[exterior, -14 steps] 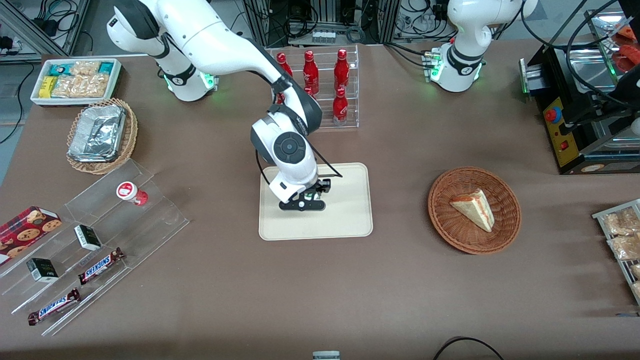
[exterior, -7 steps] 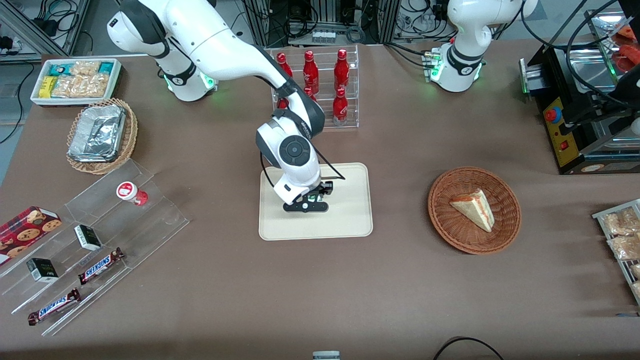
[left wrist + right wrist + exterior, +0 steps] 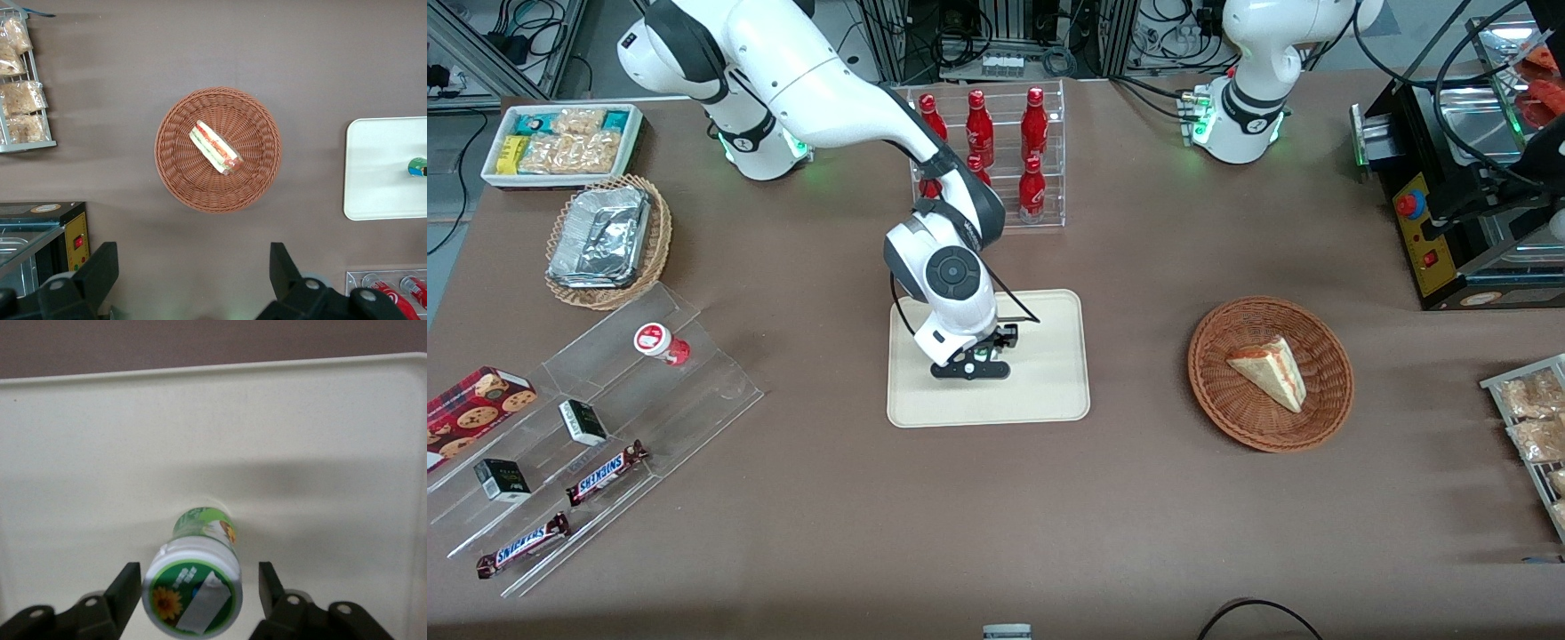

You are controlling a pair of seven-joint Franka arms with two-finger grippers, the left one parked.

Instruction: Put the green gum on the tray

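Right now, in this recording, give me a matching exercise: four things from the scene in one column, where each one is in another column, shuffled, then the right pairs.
Things:
1. green gum
2. red canister
3. sandwich wedge
4. gripper

Places:
A. in the round wicker basket
B. standing on the tray
C. on the clear stepped rack
D. low over the tray, a finger either side of the gum with a gap at each

Pairs: 1-B, 2-C, 3-A, 4-D
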